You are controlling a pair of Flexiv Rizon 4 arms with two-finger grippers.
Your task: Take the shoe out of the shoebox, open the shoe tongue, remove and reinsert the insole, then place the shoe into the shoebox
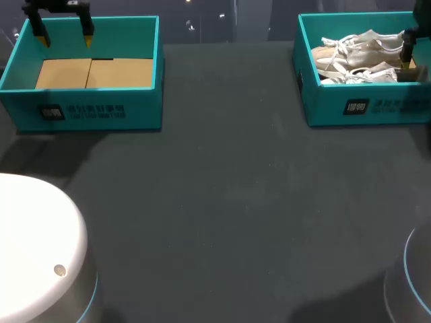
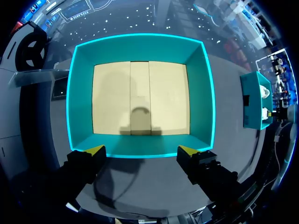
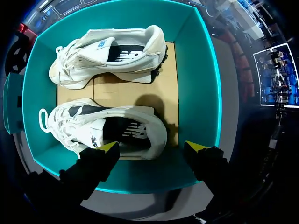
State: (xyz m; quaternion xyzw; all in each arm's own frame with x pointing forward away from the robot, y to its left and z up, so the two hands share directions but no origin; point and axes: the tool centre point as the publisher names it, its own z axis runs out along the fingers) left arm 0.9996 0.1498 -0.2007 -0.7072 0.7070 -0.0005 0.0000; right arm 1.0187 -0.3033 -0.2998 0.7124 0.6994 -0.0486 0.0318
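Looking down from the head camera, nearest me is a pale rounded housing (image 1: 37,242) at my left and a second housing (image 1: 414,282) at my right, both cut off by the frame. Past them lies the dark table (image 1: 222,202), and at its far side stand two teal boxes, well apart.

The right box (image 1: 363,108) runs off the frame's edge, and the right gripper (image 1: 407,57) is half lost there too. Its wrist camera tells more. The right gripper (image 3: 152,147) has its fingers spread wide and clamps nothing, and the heel end of the near shoe (image 3: 107,130) lies between them. I cannot tell whether either tip touches it.

Both shoes sit inside the right box (image 3: 196,84) on its cardboard floor. They are white laced sneakers with dark insides showing through their openings. The far shoe (image 3: 112,53) lies beside the near one, toes the same way (toward the other box).

The left gripper (image 1: 65,37) hangs over the back of the left box (image 1: 87,108), fingers apart, holding nothing. From its wrist, the left gripper (image 2: 141,150) looks onto tan cardboard (image 2: 140,98) crossed by its own shadow.
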